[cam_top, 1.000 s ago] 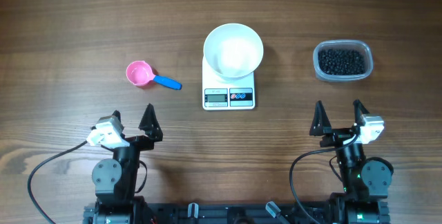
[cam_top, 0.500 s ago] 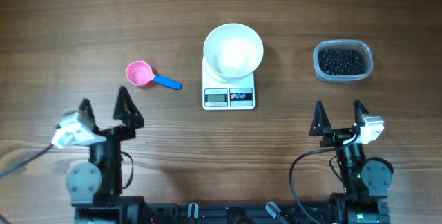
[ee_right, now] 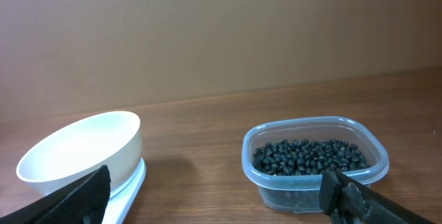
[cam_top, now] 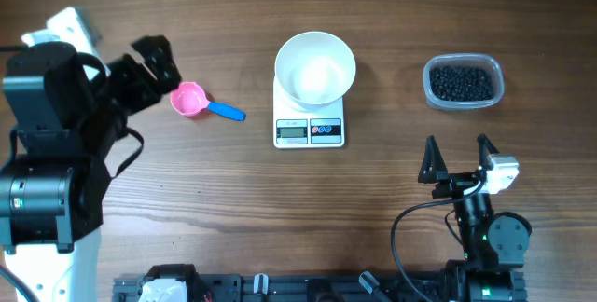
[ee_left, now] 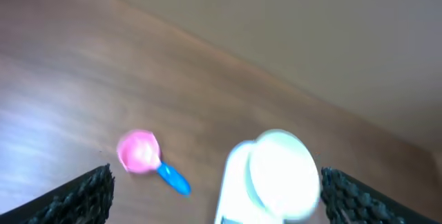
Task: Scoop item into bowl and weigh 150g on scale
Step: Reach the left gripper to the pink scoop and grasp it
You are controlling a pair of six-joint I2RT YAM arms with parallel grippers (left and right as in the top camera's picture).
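The white bowl (cam_top: pixel 315 67) stands empty on the white scale (cam_top: pixel 309 130) at the table's centre. The item, glossy black beads (cam_top: pixel 461 82), fills a clear plastic tub (cam_top: pixel 464 102) to the right. My left gripper (cam_top: pixel 154 64) is raised at the far left, just left of a pink scoop (cam_top: pixel 189 100) with a blue handle. It is open and empty. The blurred left wrist view has the scoop (ee_left: pixel 138 151) and the bowl (ee_left: pixel 283 179) ahead between the wide-apart fingers (ee_left: pixel 79 196). My right gripper (cam_top: pixel 457 157) rests open near the front, facing bowl (ee_right: pixel 83 148) and beads (ee_right: pixel 311 156).
The left arm's white and black body (cam_top: pixel 47 144) covers the table's left side in the overhead view. Bare wood lies between the scale and the tub (ee_right: pixel 314 165), and along the front. A plain wall stands behind the table.
The left arm has risen from its rest at the front and swung up and left, its gripper now beside the pink scoop. The right arm has not moved.
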